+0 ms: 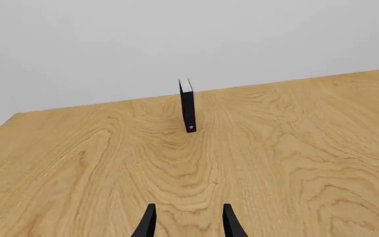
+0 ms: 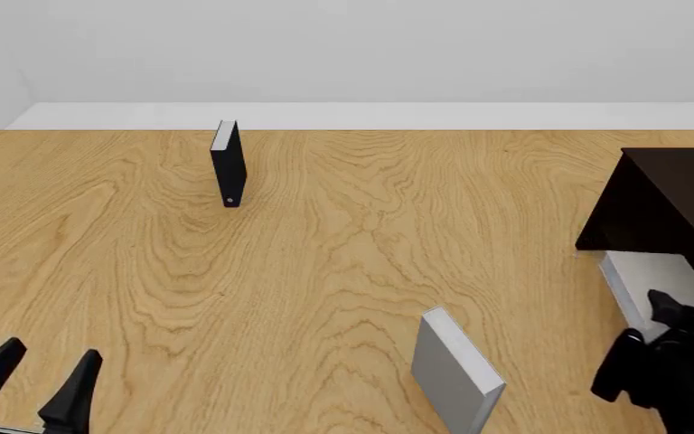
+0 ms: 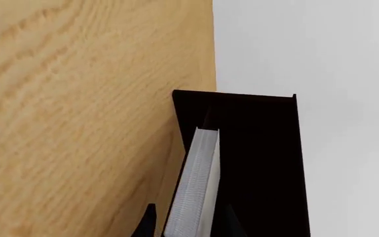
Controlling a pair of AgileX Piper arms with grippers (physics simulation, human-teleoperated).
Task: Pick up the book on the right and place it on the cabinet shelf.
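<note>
The book (image 2: pixel 651 278), a plain light grey slab, lies flat at the open front of the dark brown cabinet (image 2: pixel 675 194). In the right wrist view the book (image 3: pixel 195 187) reaches into the cabinet shelf (image 3: pixel 255 153), the dark recess. My right gripper (image 3: pixel 187 223) straddles its near end with the fingers spread wide. A thin gap shows beside one finger (image 3: pixel 150 222). From the front, the right gripper (image 2: pixel 646 339) sits just before the cabinet. My left gripper (image 2: pixel 36 372) (image 1: pixel 187 222) is open and holds nothing, low at the near left.
A second grey book (image 2: pixel 455 372) stands on the table's near middle, left of the right arm. A black book with white pages (image 2: pixel 228 165) (image 1: pixel 187 106) stands upright at the far left. The wooden table (image 2: pixel 347 253) ends at a white wall behind.
</note>
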